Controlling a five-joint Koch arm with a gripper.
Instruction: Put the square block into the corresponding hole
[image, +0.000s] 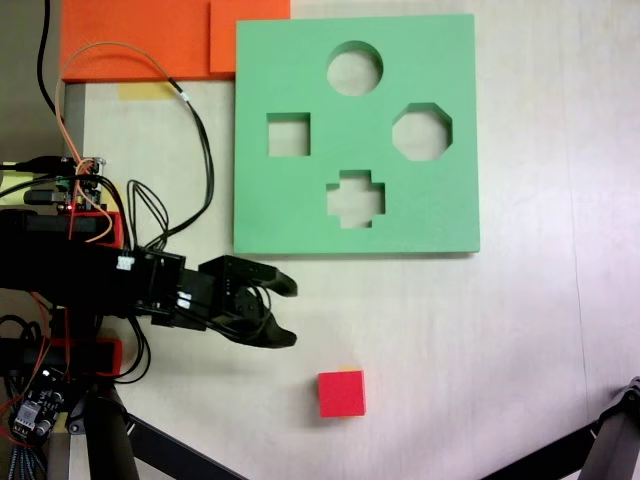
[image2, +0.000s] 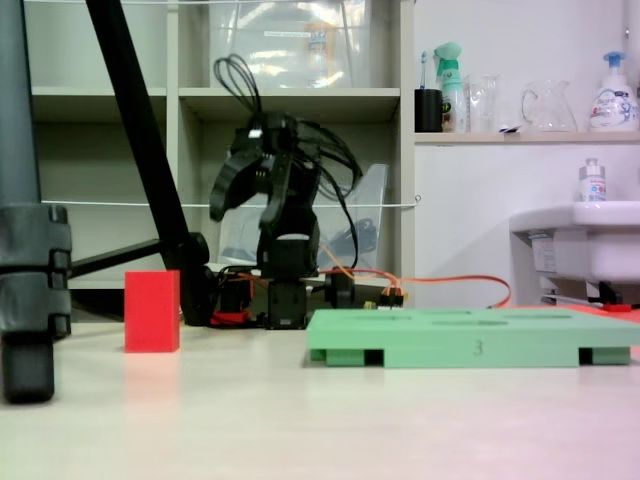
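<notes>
Claw: black plastic, two curved jaws spread apart, nothing between them; raised above the bench in a fixed view. Square block: small bright red foam cube, matte, sharp-edged, resting on the pale bench below and right of the claw, well apart from the board; upright in a fixed view. Green foam board: large flat slab with round, octagonal, cross-shaped and square cutouts. Square hole: empty, on the board's left side. Orange foam slabs: flat, at the upper left, touching the board's corner.
</notes>
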